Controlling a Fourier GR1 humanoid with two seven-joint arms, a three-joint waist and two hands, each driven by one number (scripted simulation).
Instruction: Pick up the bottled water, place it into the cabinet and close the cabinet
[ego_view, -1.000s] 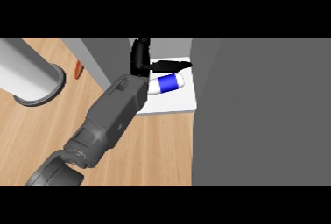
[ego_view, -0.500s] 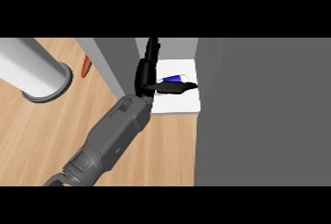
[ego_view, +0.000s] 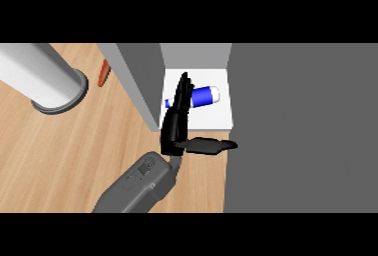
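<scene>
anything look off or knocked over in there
The bottled water lies on its side on the cabinet shelf rather than standing. The open hand is right beside it. Nothing looks spilled or damaged.

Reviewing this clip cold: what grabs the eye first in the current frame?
The black hand at the centre, fingers straight and reaching into the open cabinet, thumb sticking out to the right. Just past it the blue and white bottled water lies on its side on the cabinet's white shelf, with no fingers curled round it. The cabinet's grey door fills the right side, and a grey cylinder stands on the wooden counter at upper left.
</scene>
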